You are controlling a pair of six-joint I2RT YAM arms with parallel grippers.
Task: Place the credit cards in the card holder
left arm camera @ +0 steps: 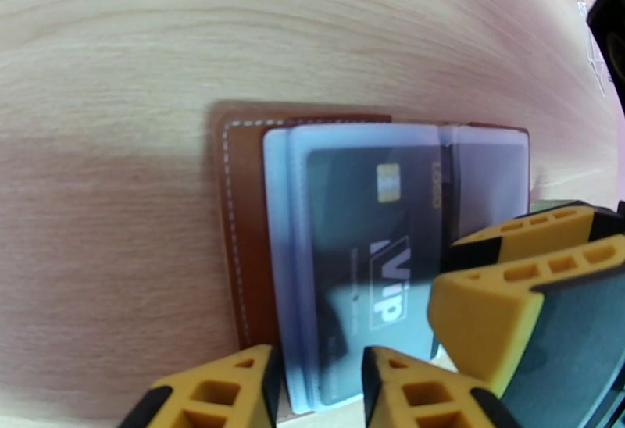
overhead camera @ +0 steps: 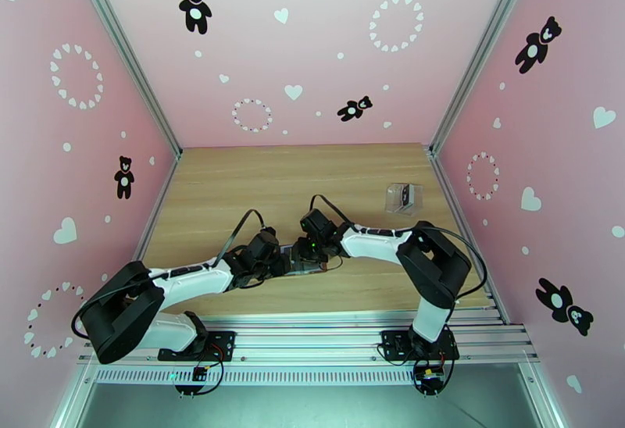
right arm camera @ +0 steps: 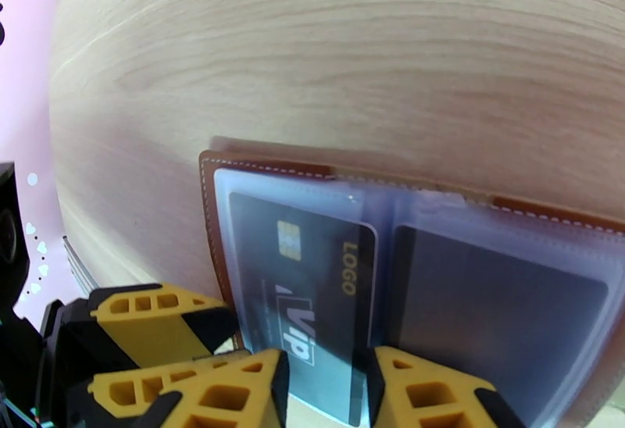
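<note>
The credit cards (left arm camera: 367,250): two visible, both already in the card holder's pockets. The VIP card (right arm camera: 312,289), black with a gold chip and "LOGO" down one side, sits in the left pocket as the right wrist view has it. The second card (right arm camera: 500,304), plain dark, is in the pocket beside it. Judged light, stiff, slick and thin, so hard to lift off a flat surface. Best taken by a protruding short edge and slid, not bent. The VIP card's near edge looks to reach the pocket mouth; can't tell if it is fully seated.

The card holder (left arm camera: 238,226): brown leather-look, white stitching, rounded corners, lying open and flat. Its sleeves (left arm camera: 280,265) are greyish see-through film in several layers, soft and floppy. They will likely buckle or lift if a card drags, so one side needs pinning. Light overall, probably skates on the wood.

The left gripper (left arm camera: 316,367): yellow ribbed fingers narrowly apart over the holder's near edge, film showing in the gap. Nothing seen clamped; contact can't be told. The right gripper (right arm camera: 326,367): same narrow gap, over the VIP card's near edge, just beside the left one.

The holder lies on the table (overhead camera: 234,180), pale matte wood grain, close to the front edge, about midway along it. A clear plastic case (overhead camera: 404,197) is well apart, toward the right edge.
</note>
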